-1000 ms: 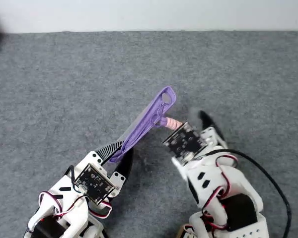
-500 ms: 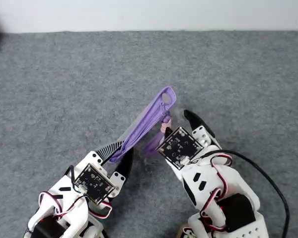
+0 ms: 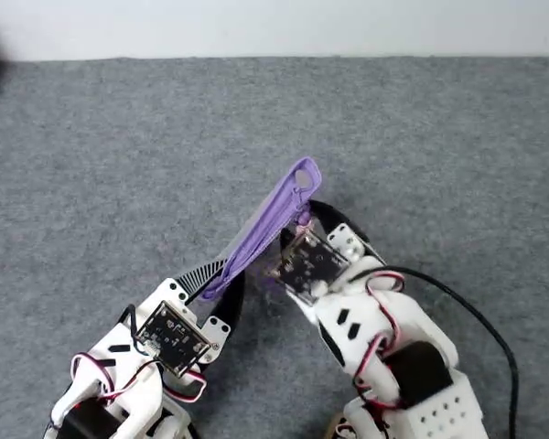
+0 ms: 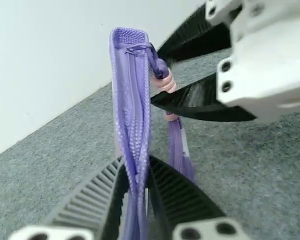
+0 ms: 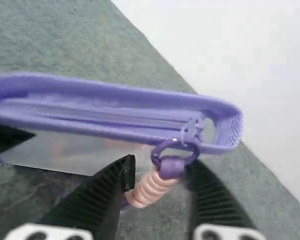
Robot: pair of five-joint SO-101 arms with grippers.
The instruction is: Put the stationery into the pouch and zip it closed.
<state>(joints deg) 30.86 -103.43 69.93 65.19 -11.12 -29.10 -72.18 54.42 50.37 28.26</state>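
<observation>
At high-view centre, pouch [image 3: 265,229] ran lower-left to upper-right; left gripper [image 4: 137,170] clamped lower end; zipper pull [image 5: 170,165] at upper end lay inside right gripper [image 5: 160,168], fingers parted, apparently unpinched.

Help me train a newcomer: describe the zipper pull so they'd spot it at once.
On the grey table, the left gripper holds a purple pouch on edge by one end. At the pouch's other end, between the open fingers of the right gripper, hangs the zipper pull: a purple ring carrying a pink ribbed bead, unlike the all-purple zip.
</observation>
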